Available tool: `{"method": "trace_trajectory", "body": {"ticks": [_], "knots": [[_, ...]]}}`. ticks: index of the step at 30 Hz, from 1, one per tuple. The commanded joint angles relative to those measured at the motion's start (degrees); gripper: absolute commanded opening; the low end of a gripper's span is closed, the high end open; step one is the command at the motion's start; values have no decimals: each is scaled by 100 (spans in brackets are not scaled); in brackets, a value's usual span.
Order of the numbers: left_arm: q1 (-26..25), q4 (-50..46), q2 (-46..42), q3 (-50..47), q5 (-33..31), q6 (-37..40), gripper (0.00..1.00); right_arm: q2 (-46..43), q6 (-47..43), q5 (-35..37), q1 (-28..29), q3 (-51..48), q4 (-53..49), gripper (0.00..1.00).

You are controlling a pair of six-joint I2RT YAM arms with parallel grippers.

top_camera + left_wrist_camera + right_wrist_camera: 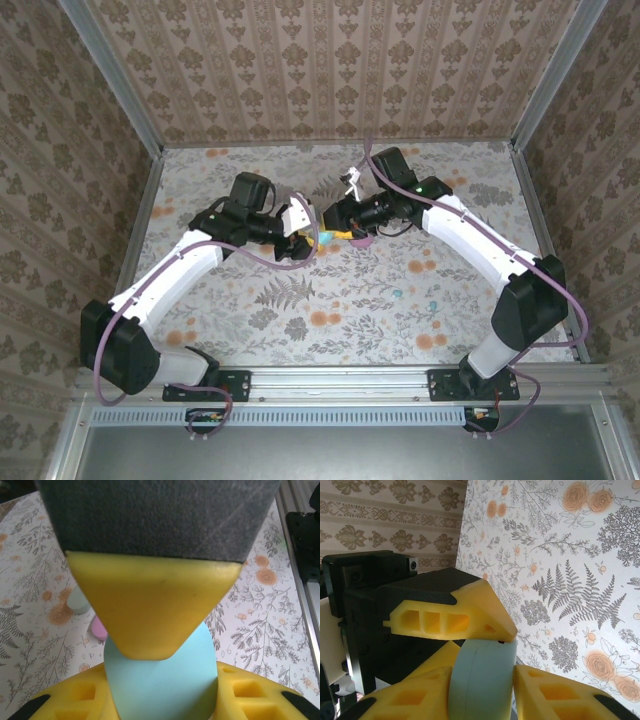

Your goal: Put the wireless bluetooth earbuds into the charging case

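Seen from above, the left claw (300, 243) and the right claw (352, 232) meet nose to nose over the middle of the counter (250, 300). Between them the blue case (325, 240) is no more than a pale speck. That view also takes in two tiny earbuds lying loose on the counter right of centre, a mint bud (397, 294) and a blue bud (433, 306). They lie near each other and well apart from the case. The grips are too small to read from up there, but the wrist views supply them. In the left wrist view the case shows its flat face, with the left claw's yellow fingers (75, 700) clamped on its rim at either side and a wedge-shaped tip of the right claw lying over that face. In the right wrist view the case stands edge-on, with the right claw's fingers (555, 690) pressed against its two flat faces and a left fingertip on its top rim. So both claws grasp the one case. Behind it, the left wrist view has a pink piece (98, 628) and a mint piece (79, 601) just beside each other, too blurred to tell earbud from case.
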Motion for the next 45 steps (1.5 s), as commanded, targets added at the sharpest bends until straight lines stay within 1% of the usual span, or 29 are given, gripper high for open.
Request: {"method": "trace_trajectory", "body": {"ticks": [1,4,6,8,10,13,15,17,21,23,24,25,26,31,35,37,39,45], "knots": [[-61,-115,2,261,-20,214,32,129,-76,-63,23,145,-289,34],[-80,-133,11,275,-104,248,32,141,-104,11,23,181,-352,29],[-84,-112,11,272,-206,247,35,138,-119,19,23,189,-358,27],[-88,-64,-4,254,-278,213,40,108,-112,67,23,171,-300,26],[-88,8,-37,225,-338,172,54,64,-75,73,1,124,-194,25],[-63,92,-76,182,-355,71,56,-60,146,-63,-99,-62,266,24],[29,294,-162,91,-196,-143,61,-207,376,-187,-201,-261,768,23],[181,768,-309,-114,-17,-503,63,-349,594,-322,-314,-476,1195,23],[492,1980,-676,-649,305,-1299,69,-592,1040,-645,-556,-853,2030,23],[580,2475,-778,-830,548,-1643,73,-707,1354,-754,-667,-1056,2556,23],[579,2727,-818,-924,674,-1818,74,-764,1566,-798,-730,-1177,2900,24],[766,2947,-840,-1029,746,-1935,74,-811,1763,-821,-789,-1289,3202,24],[817,3232,-854,-1130,791,-2128,74,-861,1998,-832,-880,-1418,3594,24],[949,5243,-876,-1747,726,-3500,74,-985,3397,-929,-1158,-1942,5585,24],[942,6406,-701,-1963,680,-4289,74,-920,4249,-1042,-1176,-2039,6680,25],[916,6836,-593,-1997,748,-4491,74,-880,4618,-1078,-1176,-2030,7097,25],[878,7042,-530,-2012,712,-4519,74,-845,4854,-1087,-1174,-2016,7337,25],[712,7704,-253,-1940,656,-4551,74,-776,4984,-1284,-1081,-1857,7392,26]]}}
